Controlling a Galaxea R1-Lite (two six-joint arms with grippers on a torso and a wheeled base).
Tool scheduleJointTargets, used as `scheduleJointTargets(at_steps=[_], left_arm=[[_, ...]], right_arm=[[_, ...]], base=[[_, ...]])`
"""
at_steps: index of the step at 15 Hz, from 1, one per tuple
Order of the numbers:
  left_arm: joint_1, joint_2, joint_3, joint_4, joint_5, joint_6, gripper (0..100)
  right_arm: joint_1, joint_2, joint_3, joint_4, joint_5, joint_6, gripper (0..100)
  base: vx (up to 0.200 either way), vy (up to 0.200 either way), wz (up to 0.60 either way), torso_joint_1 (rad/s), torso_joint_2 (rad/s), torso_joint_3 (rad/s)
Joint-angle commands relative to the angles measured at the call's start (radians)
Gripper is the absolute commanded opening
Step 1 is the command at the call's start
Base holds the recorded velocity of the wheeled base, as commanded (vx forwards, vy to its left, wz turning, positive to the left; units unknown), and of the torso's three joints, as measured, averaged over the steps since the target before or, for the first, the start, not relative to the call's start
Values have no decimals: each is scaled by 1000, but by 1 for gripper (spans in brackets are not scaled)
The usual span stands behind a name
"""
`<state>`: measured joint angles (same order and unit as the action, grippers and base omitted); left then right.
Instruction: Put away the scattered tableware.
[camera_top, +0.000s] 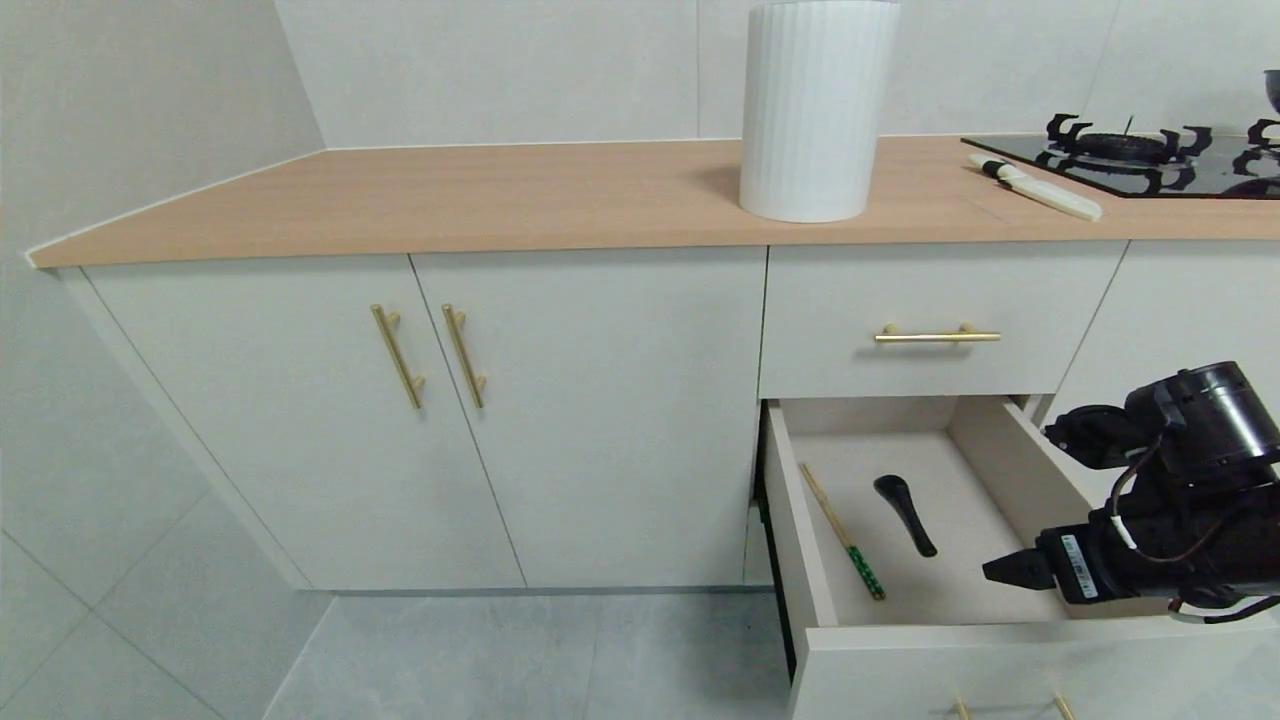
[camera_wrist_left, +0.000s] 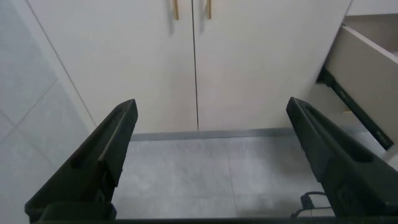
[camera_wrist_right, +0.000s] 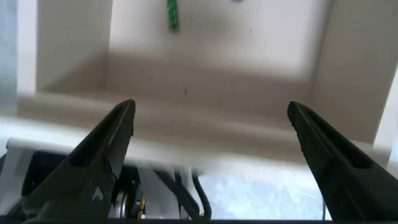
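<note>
Right end effector (camera_wrist_right: 210, 109): jaws apart, empty, at the open drawer (camera_top: 800, 520)'s front edge, 4 o'clock of the spoon (camera_top: 905, 515).
Left end effector (camera_wrist_left: 211, 106): jaws apart, empty, low over the floor (camera_wrist_left: 205, 174), facing the cabinet doors (camera_wrist_left: 249, 62).
Done: chopsticks (camera_top: 845, 545) and spoon lie in the drawer, chopsticks at the spoon's 9 o'clock.
Remaining: knife (camera_top: 1035, 187) on the desk (camera_top: 500, 195), 3 o'clock of the white canister (camera_top: 815, 110); probably next, then shutting the drawer.

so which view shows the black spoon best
The head view: the black spoon lies whole in the open white drawer beside green-tipped wooden chopsticks. The right wrist view gives at most a dark sliver at its edge; the left wrist view faces cabinet doors.
</note>
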<state>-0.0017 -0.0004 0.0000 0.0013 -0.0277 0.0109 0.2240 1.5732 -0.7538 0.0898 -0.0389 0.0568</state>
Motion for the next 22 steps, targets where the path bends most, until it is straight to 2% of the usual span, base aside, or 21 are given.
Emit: scheduleJointTargets(at_steps=[1, 2, 7, 9, 11, 18, 22], left_arm=[[0, 0, 0, 0, 0, 0, 100], [0, 0, 0, 0, 0, 0, 100], [0, 0, 0, 0, 0, 0, 100], [0, 0, 0, 0, 0, 0, 100], [0, 0, 0, 0, 0, 0, 100], [0, 0, 0, 0, 0, 0, 100], [0, 0, 0, 0, 0, 0, 100]], right_arm=[[21, -16, 16, 1, -2, -3, 100], [28, -24, 21, 5, -2, -3, 100], [133, -104, 25, 226, -7, -74, 100], [146, -104, 31, 277, -9, -104, 100], [153, -94, 57, 288, -9, -146, 100], [144, 37, 76, 283, -33, -157, 100], [84, 99, 28, 277, -55, -130, 100]], base=[[0, 0, 0, 0, 0, 0], [0, 0, 0, 0, 0, 0], [0, 0, 0, 0, 0, 0], [0, 0, 0, 0, 0, 0], [0, 0, 0, 0, 0, 0], [0, 0, 0, 0, 0, 0], [0, 0, 0, 0, 0, 0]])
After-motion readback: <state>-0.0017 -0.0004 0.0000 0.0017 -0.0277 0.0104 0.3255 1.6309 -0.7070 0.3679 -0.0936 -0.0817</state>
